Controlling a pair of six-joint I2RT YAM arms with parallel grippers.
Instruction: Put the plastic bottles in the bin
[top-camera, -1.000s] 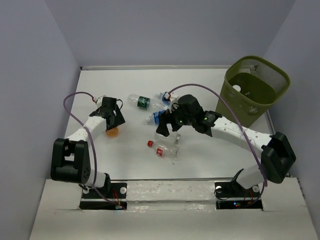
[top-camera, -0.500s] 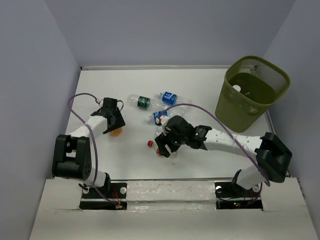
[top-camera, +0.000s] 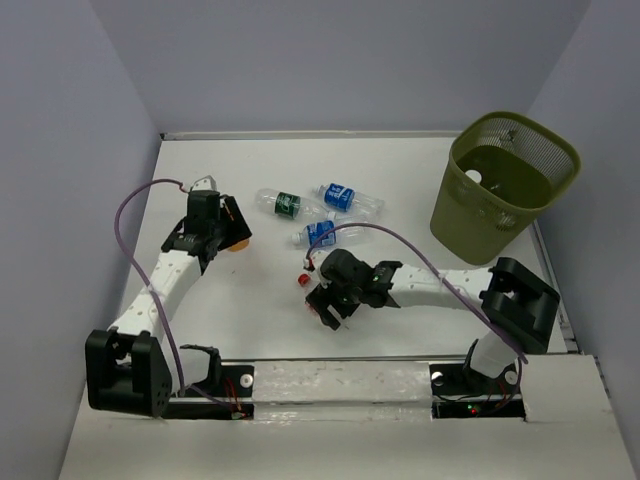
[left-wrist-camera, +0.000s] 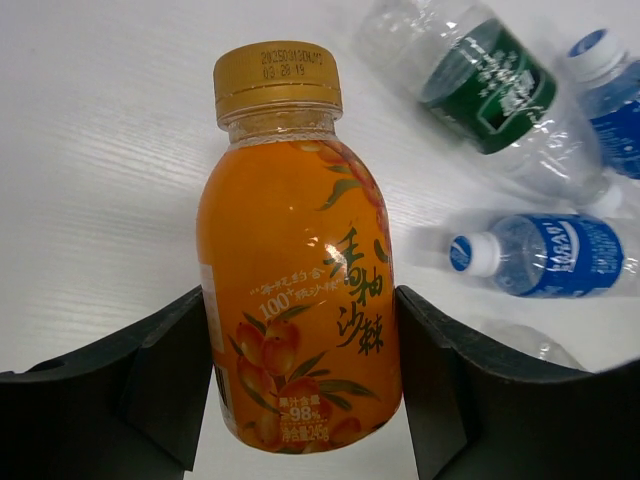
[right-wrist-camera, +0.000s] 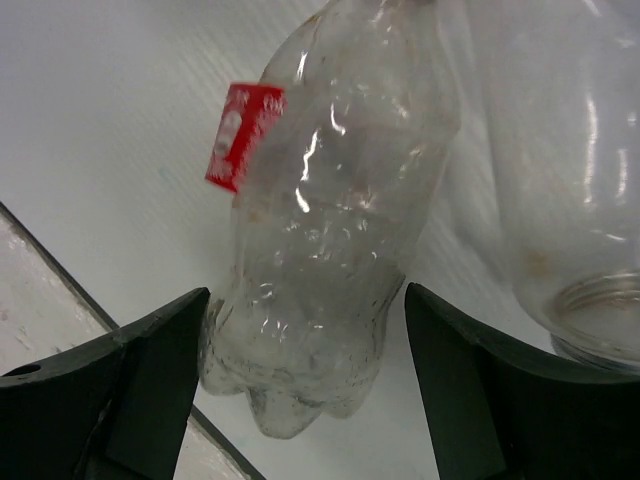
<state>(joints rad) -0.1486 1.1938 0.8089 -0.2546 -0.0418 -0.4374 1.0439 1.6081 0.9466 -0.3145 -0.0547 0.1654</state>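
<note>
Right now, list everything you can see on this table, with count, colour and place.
bin: one, olive-green mesh, far right corner.
juice bottle: one, orange with a gold cap, between the left gripper's fingers.
green-label bottle: one, clear, lying mid-table.
blue-label bottles: two, clear, lying just right of the green-label one and nearer the arms.
red-label bottle: one, clear, lying between the right gripper's fingers.
uncapped bottle: one, clear, lying right beside the red-label bottle.
table: one, white.
left gripper: one, black, closed on the juice bottle.
right gripper: one, black, straddling the red-label bottle; grip unclear.
</note>
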